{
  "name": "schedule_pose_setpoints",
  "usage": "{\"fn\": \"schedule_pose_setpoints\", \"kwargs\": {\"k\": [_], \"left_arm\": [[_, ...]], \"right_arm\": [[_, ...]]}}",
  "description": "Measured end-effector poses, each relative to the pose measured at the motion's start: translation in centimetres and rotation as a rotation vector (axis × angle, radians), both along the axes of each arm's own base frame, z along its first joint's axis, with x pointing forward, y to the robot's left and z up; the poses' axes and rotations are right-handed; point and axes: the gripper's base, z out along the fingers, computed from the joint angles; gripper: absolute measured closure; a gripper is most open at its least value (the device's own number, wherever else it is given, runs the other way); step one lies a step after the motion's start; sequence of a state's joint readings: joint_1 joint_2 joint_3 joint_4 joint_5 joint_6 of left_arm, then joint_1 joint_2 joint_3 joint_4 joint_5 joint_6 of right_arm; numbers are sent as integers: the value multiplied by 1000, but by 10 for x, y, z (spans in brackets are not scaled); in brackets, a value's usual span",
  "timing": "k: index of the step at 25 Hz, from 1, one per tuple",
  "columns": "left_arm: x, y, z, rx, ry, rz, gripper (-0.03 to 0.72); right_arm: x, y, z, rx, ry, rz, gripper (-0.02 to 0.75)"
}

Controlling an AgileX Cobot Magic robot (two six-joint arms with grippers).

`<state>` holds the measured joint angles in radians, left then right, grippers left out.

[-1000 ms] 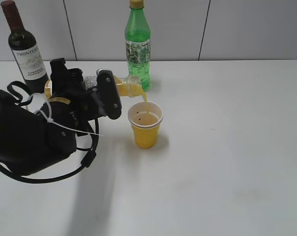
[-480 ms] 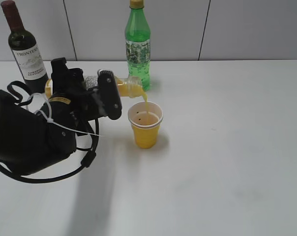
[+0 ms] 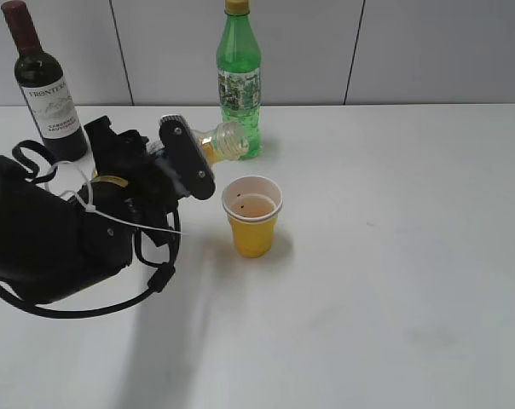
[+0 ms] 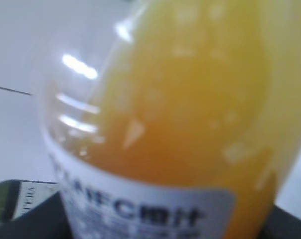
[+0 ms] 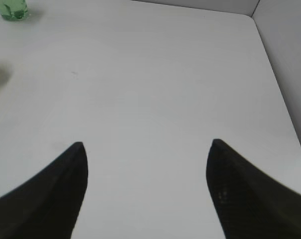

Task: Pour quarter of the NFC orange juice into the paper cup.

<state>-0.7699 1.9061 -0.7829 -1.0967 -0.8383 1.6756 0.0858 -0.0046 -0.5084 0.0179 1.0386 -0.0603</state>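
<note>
My left gripper (image 3: 176, 158) is shut on the NFC orange juice bottle (image 3: 215, 142). It holds the bottle tilted, mouth raised to the upper right, above and left of the paper cup. No juice runs from the mouth. The yellow paper cup (image 3: 252, 216) stands upright on the table with orange juice in its bottom. In the left wrist view the bottle (image 4: 180, 124) fills the frame, orange liquid above its white label. My right gripper (image 5: 146, 149) is open and empty over bare table; it does not show in the exterior view.
A tall green bottle (image 3: 239, 81) stands just behind the juice bottle's mouth; its base shows in the right wrist view (image 5: 11, 9). A dark wine bottle (image 3: 43, 89) stands at the back left. The white table (image 3: 394, 256) meets a grey wall behind.
The juice bottle has tipped back, its mouth rising up and away from the cup. The stream of juice into the cup has stopped. The right arm shows no earlier frame.
</note>
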Motion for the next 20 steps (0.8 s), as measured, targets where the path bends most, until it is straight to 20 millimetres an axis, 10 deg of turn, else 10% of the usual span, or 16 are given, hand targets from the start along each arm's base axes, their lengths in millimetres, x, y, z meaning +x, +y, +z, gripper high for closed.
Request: {"fn": "schedule_pose_setpoints", "kwargs": {"k": [11, 20], "left_arm": [[4, -12, -1, -683, 63, 104, 245], [37, 27, 4, -1032, 39, 213, 245]], "right_arm": [[0, 0, 0, 0, 0, 0, 149], [0, 0, 0, 0, 0, 0, 149]]}}
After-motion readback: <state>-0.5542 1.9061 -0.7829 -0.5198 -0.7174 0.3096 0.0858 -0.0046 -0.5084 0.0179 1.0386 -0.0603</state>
